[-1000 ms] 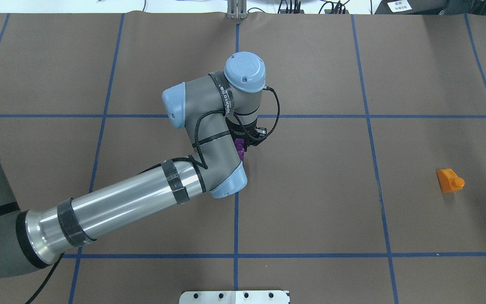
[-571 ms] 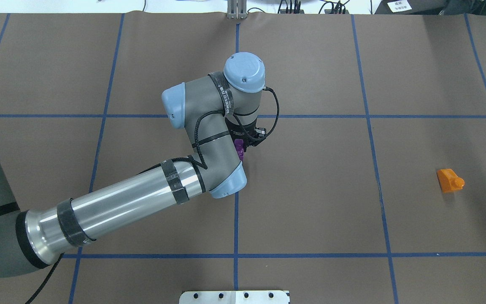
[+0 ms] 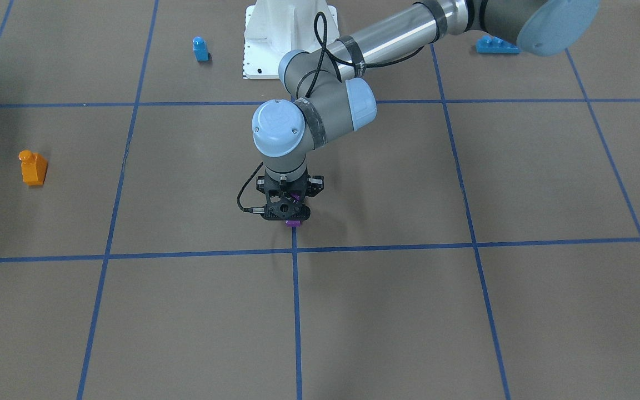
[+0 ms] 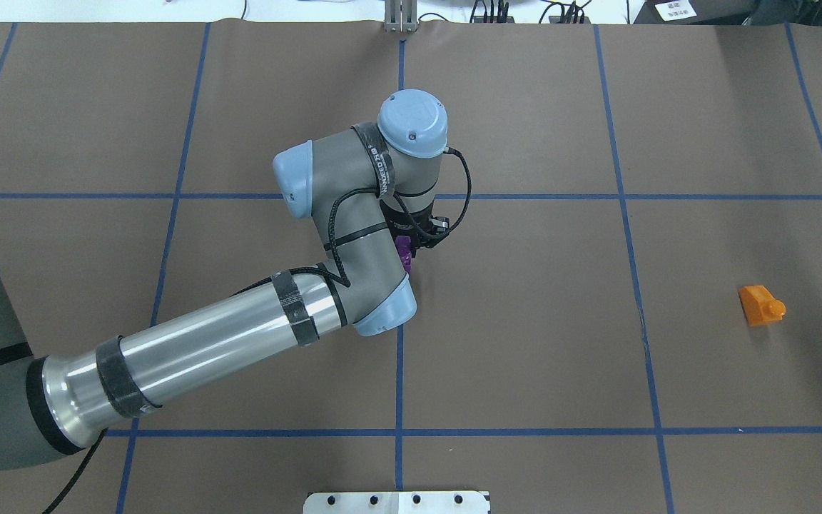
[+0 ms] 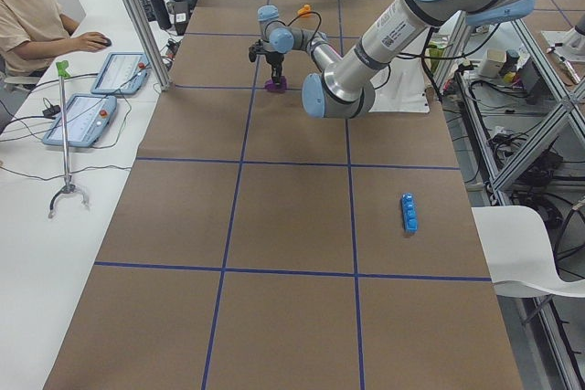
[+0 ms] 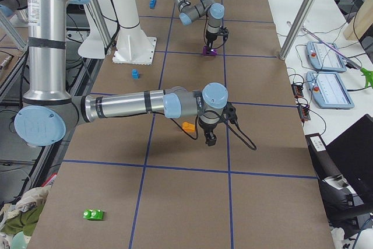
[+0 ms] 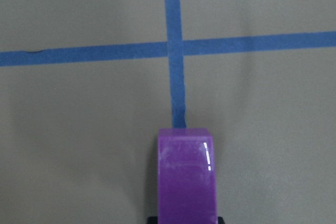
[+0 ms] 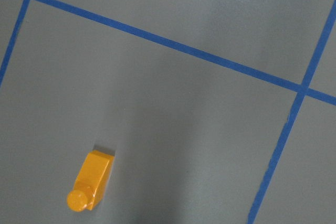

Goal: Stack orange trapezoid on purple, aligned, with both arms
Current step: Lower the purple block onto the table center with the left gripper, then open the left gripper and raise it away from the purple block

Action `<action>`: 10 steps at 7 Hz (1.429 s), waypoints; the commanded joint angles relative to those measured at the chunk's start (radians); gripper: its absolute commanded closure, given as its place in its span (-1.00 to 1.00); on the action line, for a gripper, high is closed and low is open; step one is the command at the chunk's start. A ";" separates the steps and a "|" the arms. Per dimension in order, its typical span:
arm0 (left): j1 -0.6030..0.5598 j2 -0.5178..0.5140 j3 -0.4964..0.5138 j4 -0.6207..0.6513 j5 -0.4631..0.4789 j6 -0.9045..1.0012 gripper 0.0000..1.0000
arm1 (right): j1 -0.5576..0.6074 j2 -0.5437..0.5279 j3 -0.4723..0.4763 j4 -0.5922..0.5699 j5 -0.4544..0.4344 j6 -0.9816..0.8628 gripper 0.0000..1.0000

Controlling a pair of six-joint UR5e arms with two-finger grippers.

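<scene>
The purple block [image 7: 186,182] sits between the fingers of my left gripper [image 3: 288,218], which is shut on it at or just above the table, near a crossing of blue tape lines. In the overhead view a sliver of the block [image 4: 403,250] shows beside the wrist. The orange trapezoid [image 4: 760,305] lies on its side far to the right in the overhead view, but on the left in the front view [image 3: 33,168] and the right wrist view [image 8: 90,181]. My right gripper [image 6: 208,138] hovers close beside the orange trapezoid [image 6: 188,126]. It shows in the right side view and at the top edge of the left view, but I cannot tell its state.
A small blue single-stud block [image 3: 200,49] and a long blue brick [image 3: 496,45] lie near the white robot base [image 3: 253,61]. A green block [image 6: 93,214] lies at the table's near right end. An operator [image 5: 37,20] sits at a side desk.
The left wrist has shifted very slightly, with the purple block still in the gripper. The orange trapezoid has not moved.
</scene>
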 commanded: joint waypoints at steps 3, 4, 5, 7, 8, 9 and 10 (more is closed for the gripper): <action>0.002 0.003 -0.003 -0.002 0.000 -0.011 -0.99 | 0.000 0.002 0.002 0.002 0.000 0.000 -1.00; 0.002 0.003 -0.006 -0.003 0.000 -0.011 -1.00 | 0.000 0.002 0.003 0.002 0.000 0.000 -1.00; 0.001 0.003 -0.011 -0.008 0.000 -0.014 -1.00 | 0.000 0.002 0.003 0.002 0.000 0.000 -1.00; -0.056 0.006 -0.098 0.014 -0.055 -0.034 -1.00 | -0.006 0.003 0.002 0.002 -0.008 0.011 -1.00; -0.097 0.072 -0.224 0.046 -0.105 -0.033 -1.00 | -0.025 0.005 0.005 0.005 -0.008 0.135 -1.00; -0.119 0.208 -0.403 0.052 -0.107 -0.025 -1.00 | -0.067 0.000 0.002 0.095 -0.020 0.249 -0.99; -0.133 0.336 -0.528 0.051 -0.107 -0.017 -1.00 | -0.112 -0.011 -0.003 0.160 -0.059 0.372 -0.98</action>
